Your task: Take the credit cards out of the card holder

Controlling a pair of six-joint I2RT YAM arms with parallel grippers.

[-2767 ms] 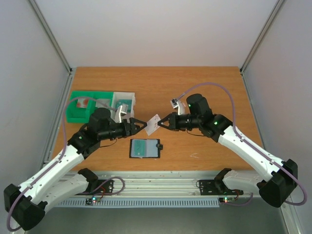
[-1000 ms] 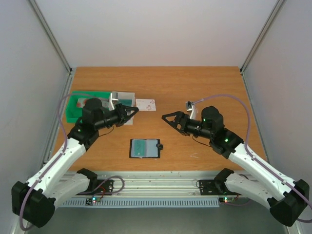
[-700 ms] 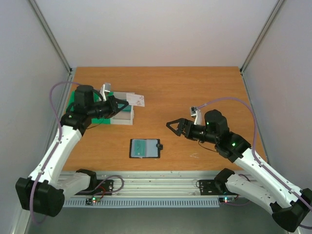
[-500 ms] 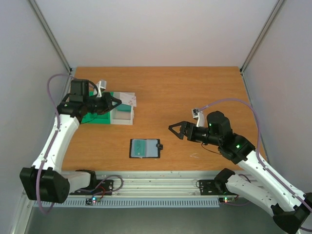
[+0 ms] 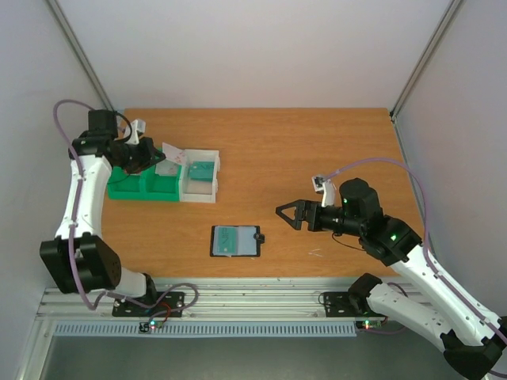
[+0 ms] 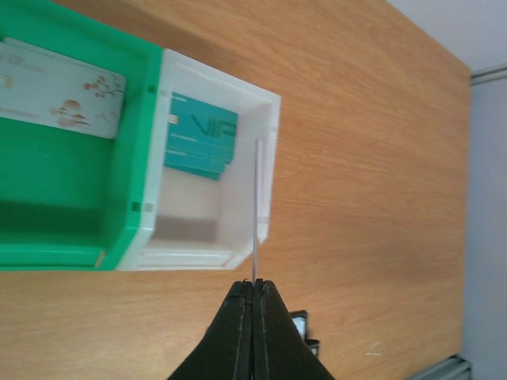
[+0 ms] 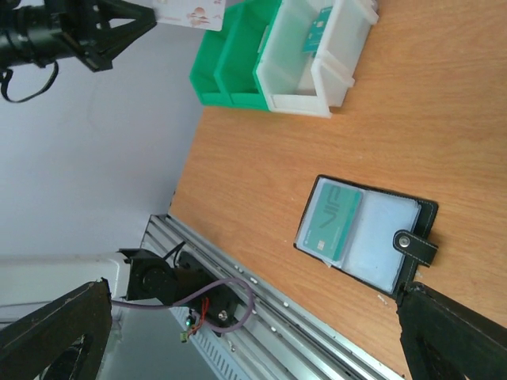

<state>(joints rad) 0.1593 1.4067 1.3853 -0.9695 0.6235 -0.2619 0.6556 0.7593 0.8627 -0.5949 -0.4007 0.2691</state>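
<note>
Your left gripper (image 6: 252,286): clamped on a pale card (image 6: 257,207), edge-on above the white tray (image 6: 270,150) wall; shift it over a compartment before you release.
Card holder (image 5: 235,241): lies open, mid-bench (image 5: 317,142), one teal card (image 7: 333,224) inside.
Right gripper (image 5: 290,214): jaws spread, empty, near the holder.

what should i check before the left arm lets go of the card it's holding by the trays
1. Grip on card: ok. The left gripper jaws are shut on the whitish card, seen edge-on.
2. Card over a compartment: cannot tell. Wrist view lines it up with the white tray wall; top view puts it at the seam with the green tray.
3. Room in white tray: ok. Only the binned teal cards lie there.
4. Other arm clear: ok. The right gripper is open, right of the card holder.
5. Holder emptied: not ok. The pocketed teal card is inside.
</note>
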